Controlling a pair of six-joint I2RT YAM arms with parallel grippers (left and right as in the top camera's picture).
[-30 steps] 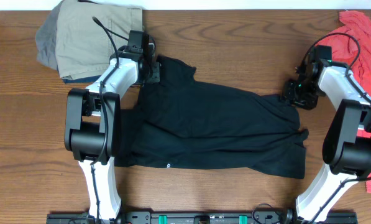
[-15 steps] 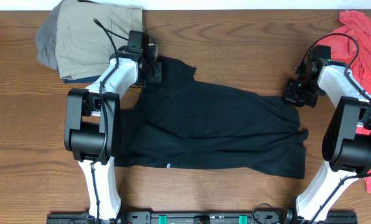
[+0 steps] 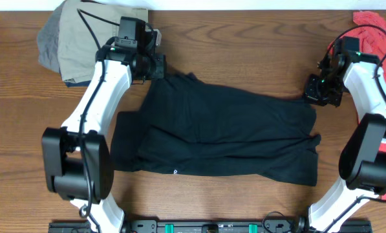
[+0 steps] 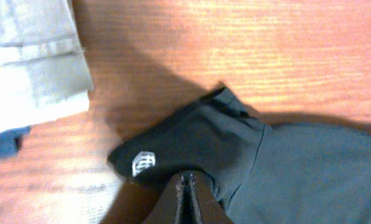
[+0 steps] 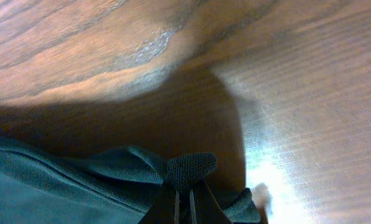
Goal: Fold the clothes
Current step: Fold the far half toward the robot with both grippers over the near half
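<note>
Shirt [image 3: 225, 136]: black, lying spread across the middle of the table [image 3: 244, 45], long side running left to right, with creases across the body. The near edge lies flat. The two far corners are raised off the wood, one in each gripper.

Left gripper [image 3: 155, 66]: at the shirt's far left corner. In the left wrist view the fingers [image 4: 186, 186] are clenched, tips pressed together on a pinch of the black fabric [image 4: 284, 168]. A white logo [image 4: 143, 163] shows on the cloth just left of the tips.

Right gripper [image 3: 319, 92]: at the shirt's far right corner. In the right wrist view the fingers [image 5: 184, 193] are clamped on a small bunched fold of the fabric [image 5: 61, 180], which hangs above its shadow on the wood.

Surroundings: a folded khaki garment [image 3: 96, 39] lies at the far left corner of the table, just beyond the left gripper, apart from the shirt. A grey garment [image 3: 47, 45] sits under it on the left side, and a strip of navy cloth [image 4: 2, 146] shows beneath it in the left wrist view. A red shirt [image 3: 374, 29] lies crumpled at the far right edge, behind the right arm.
</note>
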